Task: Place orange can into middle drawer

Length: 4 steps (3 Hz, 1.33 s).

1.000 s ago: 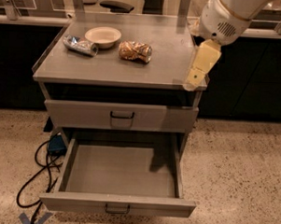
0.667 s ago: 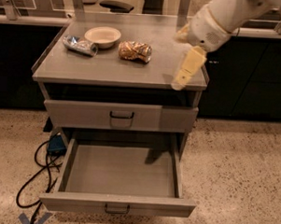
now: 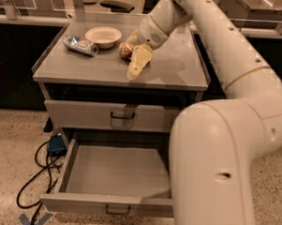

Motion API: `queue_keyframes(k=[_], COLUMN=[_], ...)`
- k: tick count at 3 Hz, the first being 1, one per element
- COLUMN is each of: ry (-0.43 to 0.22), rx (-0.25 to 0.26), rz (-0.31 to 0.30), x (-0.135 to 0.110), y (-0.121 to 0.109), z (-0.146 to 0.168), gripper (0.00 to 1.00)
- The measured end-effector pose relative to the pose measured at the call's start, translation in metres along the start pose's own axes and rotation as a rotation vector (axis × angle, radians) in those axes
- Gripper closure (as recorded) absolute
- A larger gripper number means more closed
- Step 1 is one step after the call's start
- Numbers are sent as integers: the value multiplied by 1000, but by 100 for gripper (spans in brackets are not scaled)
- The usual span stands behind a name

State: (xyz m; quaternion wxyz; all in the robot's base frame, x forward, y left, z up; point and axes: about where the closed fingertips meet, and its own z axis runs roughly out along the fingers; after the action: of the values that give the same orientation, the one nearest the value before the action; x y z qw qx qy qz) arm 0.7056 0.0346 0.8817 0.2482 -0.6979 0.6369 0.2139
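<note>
high frontal view, looking down; fingers (image 3: 139, 62) over countertop (image 3: 180, 71)

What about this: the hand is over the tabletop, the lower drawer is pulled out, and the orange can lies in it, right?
No. The camera view shows the orange can on the tabletop beside the hand, not in the lower drawer. The hand is over the tabletop and that drawer is pulled out.

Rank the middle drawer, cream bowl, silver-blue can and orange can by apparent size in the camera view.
1. middle drawer
2. cream bowl and silver-blue can, about alike
3. orange can, partly hidden behind the gripper above the tabletop
</note>
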Motion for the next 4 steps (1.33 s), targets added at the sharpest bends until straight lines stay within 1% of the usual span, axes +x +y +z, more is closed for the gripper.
queue_keyframes(k=[1, 2, 3, 4], ry=[-15, -13, -29, -61], rx=[48, 60, 145, 286], rz=[-22, -19, 12, 49], x=[-13, -12, 14, 45], y=[-18, -19, -37, -70], z=[-7, -4, -25, -52], gripper=[0, 0, 0, 0])
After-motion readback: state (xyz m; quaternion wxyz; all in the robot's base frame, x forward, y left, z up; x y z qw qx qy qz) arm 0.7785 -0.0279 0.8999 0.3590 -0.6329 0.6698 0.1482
